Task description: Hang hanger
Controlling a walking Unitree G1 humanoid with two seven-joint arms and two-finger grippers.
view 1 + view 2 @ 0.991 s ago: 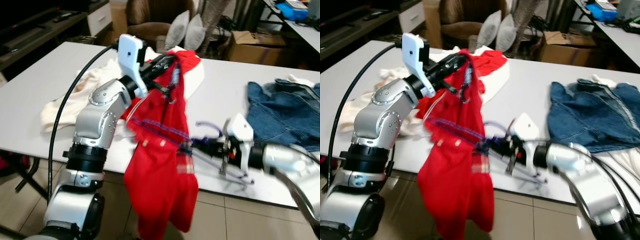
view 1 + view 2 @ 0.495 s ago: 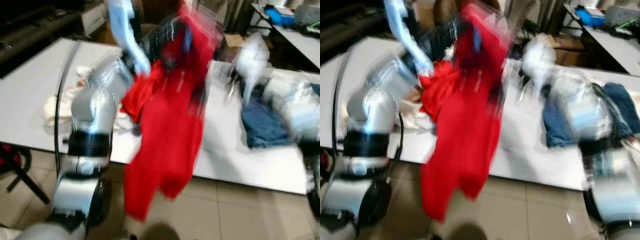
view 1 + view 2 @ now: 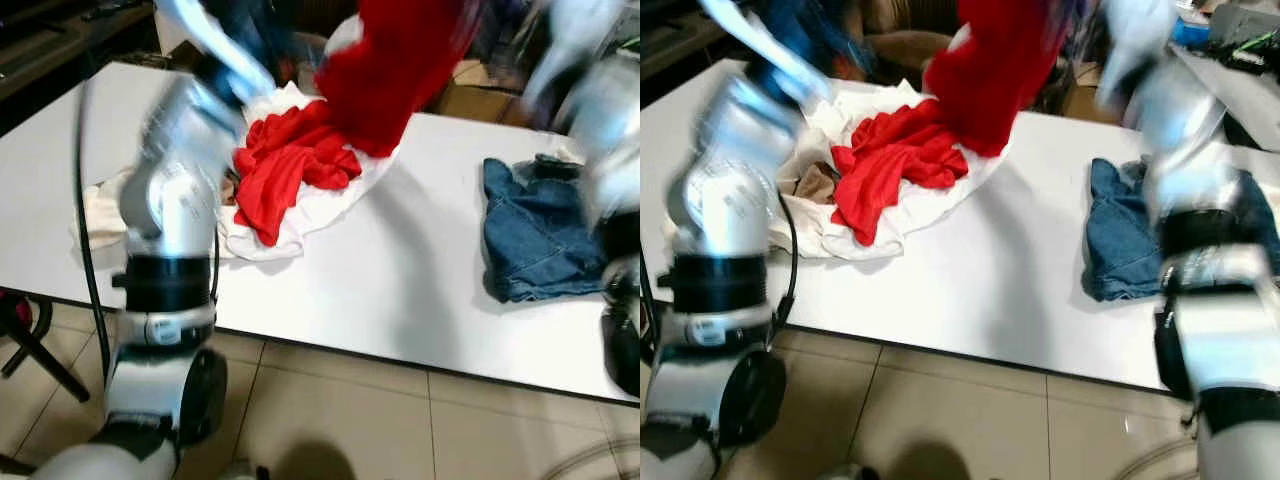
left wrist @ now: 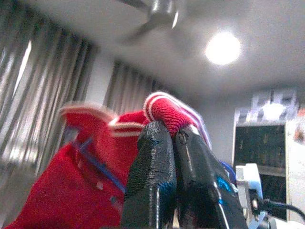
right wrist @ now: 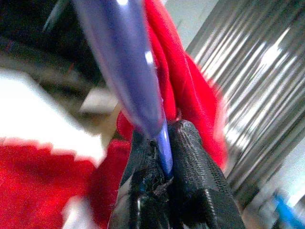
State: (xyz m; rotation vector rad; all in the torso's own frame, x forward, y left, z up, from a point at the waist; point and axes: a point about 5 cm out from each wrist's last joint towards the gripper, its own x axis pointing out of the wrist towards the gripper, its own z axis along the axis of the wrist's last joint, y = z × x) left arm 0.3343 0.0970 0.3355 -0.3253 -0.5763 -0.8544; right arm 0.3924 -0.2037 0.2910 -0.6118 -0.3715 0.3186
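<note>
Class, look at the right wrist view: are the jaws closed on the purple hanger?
Yes, the right gripper pinches the purple hanger, beside the red shirt.

A white table (image 3: pixel 400 290) is standing on a beige tiled floor (image 3: pixel 330 410) and carrying three groups of cloth. A crumpled red garment (image 3: pixel 290 165) is lying on a spread white cloth (image 3: pixel 330 200) toward the table's far left part. A cream cloth (image 3: pixel 100 205) is lying beside them at the left edge. Folded blue denim (image 3: pixel 535 240) is resting well apart on the right side.
</note>
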